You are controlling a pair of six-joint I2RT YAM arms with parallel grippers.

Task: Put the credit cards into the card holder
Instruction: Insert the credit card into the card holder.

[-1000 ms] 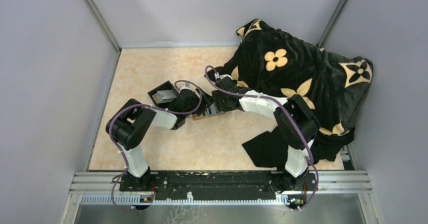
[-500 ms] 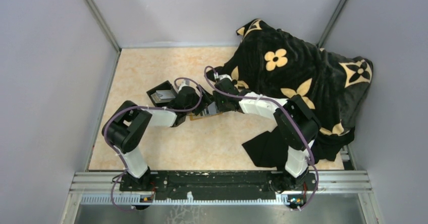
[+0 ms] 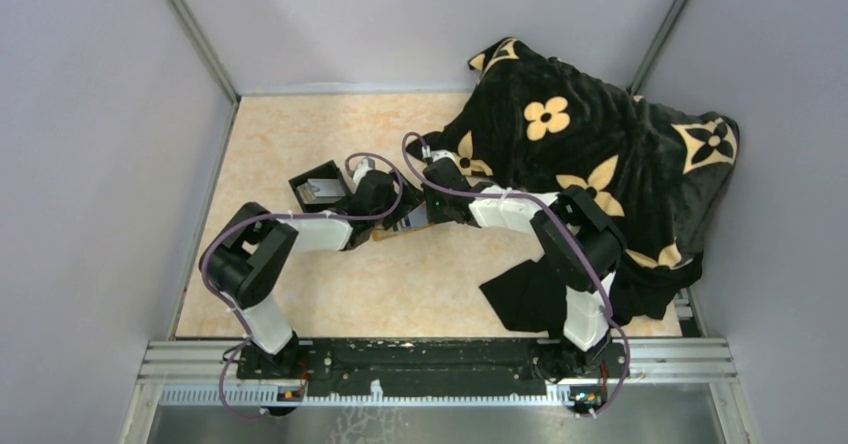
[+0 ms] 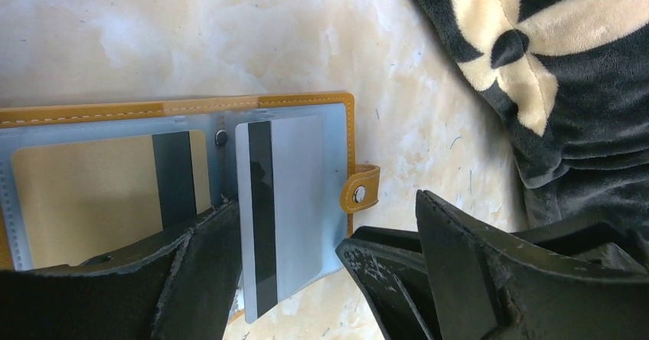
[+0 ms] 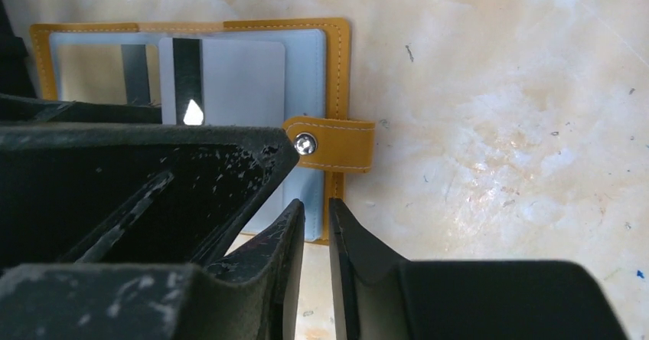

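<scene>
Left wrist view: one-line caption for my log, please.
Open card holder on the table, tan card pocketed, silver card partly out of its sleeve between the left fingers.

We see the card holder (image 4: pixel 306 99) lying open on the tabletop (image 4: pixel 153 34), a silver-grey card (image 4: pixel 295 194) poking from one clear pocket, a golden card (image 4: pixel 84 202) tucked alongside.

table (image 3: pixel 300 134) | on it: card holder (image 5: pixel 337 87), black box (image 3: pixel 303 180), blanket (image 3: pixel 600 134)
</scene>
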